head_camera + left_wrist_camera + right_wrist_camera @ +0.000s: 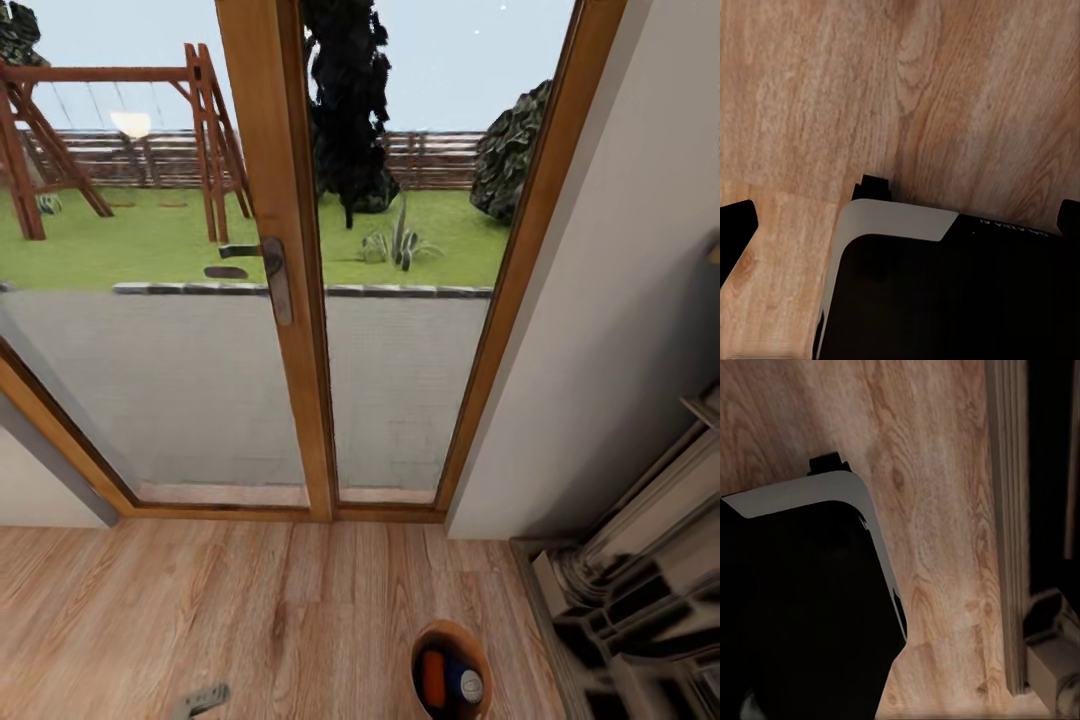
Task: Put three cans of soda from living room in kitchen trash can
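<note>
The tash can [447, 629], brown at the rim and inside, stands at the bottom edge of the head view on the wood floor of the living room. Inside it lie an orange can of soda [432, 678] and a dark blue one with a pale top [467, 685]. A grey part of my left gripper [200, 698] pokes in at the lower left, well apart from the bin. In the left wrist view its dark fingertips [736, 223] stand far apart over the floor with nothing between them.
Wood-framed glass doors [283, 300] with a handle [270, 262] face me, a garden behind them. A pale wall [620, 300] and the ornate fireplace base [640, 590] close the right side. My own dark base [945, 292] [802, 600] shows over the floor.
</note>
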